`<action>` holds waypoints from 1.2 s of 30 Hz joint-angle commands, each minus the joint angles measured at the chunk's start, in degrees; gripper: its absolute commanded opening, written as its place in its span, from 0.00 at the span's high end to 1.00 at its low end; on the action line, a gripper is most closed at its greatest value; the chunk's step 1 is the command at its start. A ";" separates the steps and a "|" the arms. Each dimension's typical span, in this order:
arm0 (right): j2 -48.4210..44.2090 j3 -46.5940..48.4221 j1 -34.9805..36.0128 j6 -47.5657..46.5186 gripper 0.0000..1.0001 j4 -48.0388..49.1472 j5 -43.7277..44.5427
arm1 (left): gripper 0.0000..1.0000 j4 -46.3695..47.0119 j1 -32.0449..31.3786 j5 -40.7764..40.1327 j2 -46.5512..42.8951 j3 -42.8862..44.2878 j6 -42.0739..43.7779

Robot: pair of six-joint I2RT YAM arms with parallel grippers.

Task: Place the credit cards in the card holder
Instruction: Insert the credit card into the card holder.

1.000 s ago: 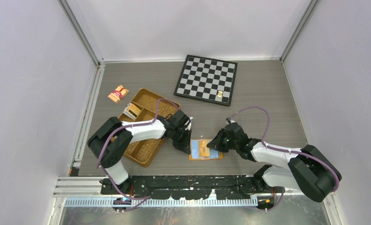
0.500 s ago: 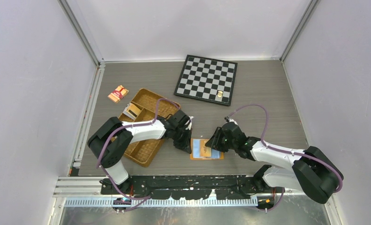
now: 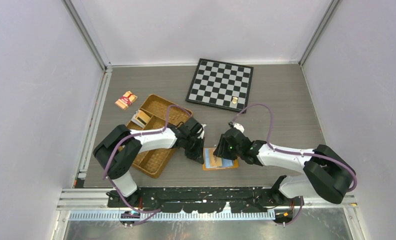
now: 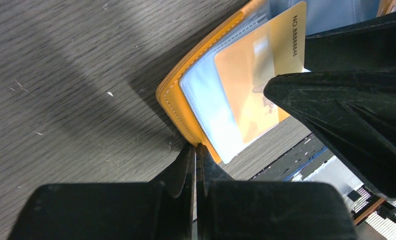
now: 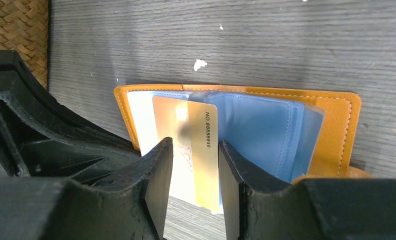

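The orange card holder (image 5: 336,125) lies open on the tabletop (image 5: 286,40) between the arms, with a gold credit card (image 5: 186,112) partly tucked into one of its clear sleeves. The right end effector (image 5: 196,146) stands spread astride the card, not pinching it. The left end effector (image 4: 196,150) is pressed together, its tip at the holder's stitched edge. The card looks thin, stiff and slick, best taken by its long edges; the holder seems light and floppy, likely to slide unless pinned.
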 commanded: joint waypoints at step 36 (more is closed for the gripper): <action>1.18 9.10 9.45 2.97 0.39 -22.46 18.15 | 1.00 0.79 0.46 -6.38 -3.79 0.18 1.03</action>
